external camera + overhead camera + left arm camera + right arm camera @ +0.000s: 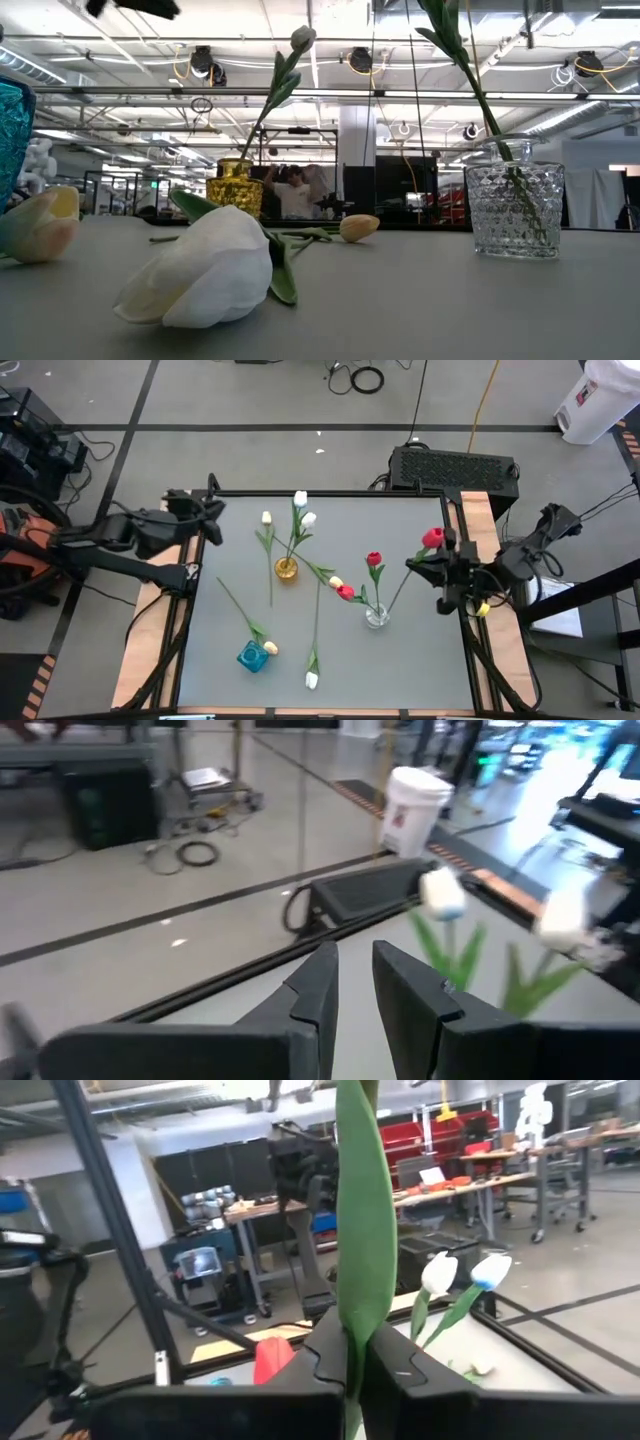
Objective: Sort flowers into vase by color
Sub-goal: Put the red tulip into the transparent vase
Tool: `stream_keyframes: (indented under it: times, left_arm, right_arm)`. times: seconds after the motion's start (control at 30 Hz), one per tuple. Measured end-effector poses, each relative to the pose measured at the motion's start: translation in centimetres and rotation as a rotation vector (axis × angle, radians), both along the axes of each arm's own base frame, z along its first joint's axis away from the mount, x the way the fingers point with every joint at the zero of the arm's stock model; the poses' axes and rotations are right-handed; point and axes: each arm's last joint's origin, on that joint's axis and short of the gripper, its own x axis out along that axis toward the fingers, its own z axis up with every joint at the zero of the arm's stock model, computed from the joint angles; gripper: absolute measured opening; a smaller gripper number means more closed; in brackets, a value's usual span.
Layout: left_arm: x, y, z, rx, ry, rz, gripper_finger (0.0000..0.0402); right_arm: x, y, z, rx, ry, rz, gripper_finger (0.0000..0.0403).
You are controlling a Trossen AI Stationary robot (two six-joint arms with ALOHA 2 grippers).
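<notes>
Right wrist view: right tool (pixel 352 1365) clamps 1 red tulip's (pixel 432 538) stem (leaf between fingers).

In the low view the blue vase (pixel 12 140) at 9 o'clock is cut off by the edge. The red flower (pixel 272 1360) hides behind the right claw (pixel 355 1355). Two white flowers (pixel 445 895) look blurry.
</notes>
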Motion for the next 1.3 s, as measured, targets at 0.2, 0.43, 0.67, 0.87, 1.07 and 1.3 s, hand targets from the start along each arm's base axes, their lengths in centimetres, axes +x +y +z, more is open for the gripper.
stream_keyframes:
  times: [0.2,0.43,0.67,0.87,1.07,1.3]
  left_arm:
    - [2.6,-0.4,-1.7,-0.002,-0.048,-0.101,0.0072]
    - [3.6,-0.5,-2.0,-0.014,-0.079,-0.133,0.0072]
    - [4.1,-0.6,-0.1,0.047,-0.239,-0.192,0.0072]
    - [4.1,-0.7,1.1,0.105,-0.319,-0.228,0.0072]
    - [4.1,-0.7,1.1,0.116,-0.309,-0.231,0.0072]
    - [4.1,-0.7,1.1,0.116,-0.309,-0.230,0.0072]
  right_arm:
    - [1.0,0.7,-0.5,-0.011,0.022,-0.028,0.0000]
    - [1.9,1.3,-1.2,-0.034,0.058,-0.057,0.0000]
    - [2.6,1.7,-1.8,-0.035,0.086,-0.097,0.0000]
    - [3.4,2.2,-2.8,-0.046,0.134,-0.127,0.0000]
    - [3.8,2.5,-3.6,-0.022,0.168,-0.129,0.0000]
    - [3.9,2.6,-3.6,-0.043,0.173,-0.129,0.0000]
